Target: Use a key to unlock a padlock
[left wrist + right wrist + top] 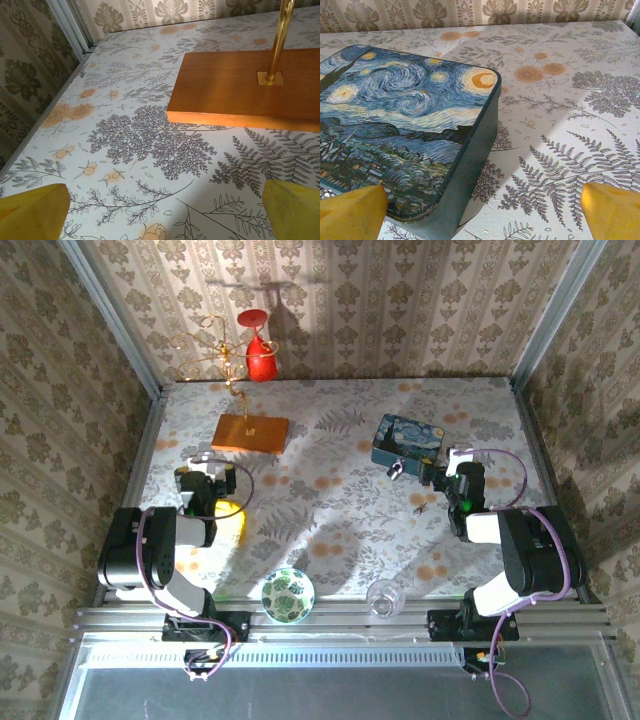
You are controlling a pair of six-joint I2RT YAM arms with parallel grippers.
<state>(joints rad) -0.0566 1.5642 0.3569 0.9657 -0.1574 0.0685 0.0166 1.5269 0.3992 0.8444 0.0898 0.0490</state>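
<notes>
The left fingers [30,212] and right fingers [612,210] are spread open, nothing gripped; the padlock [397,471] is set at six o'clock of the tin [410,438].

Blue-swirl tin [410,125], floral tbl [330,530].

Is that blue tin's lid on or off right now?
On. The right wrist view shows the painted lid seated on the blue tin, with no gap along the visible edge.
</notes>
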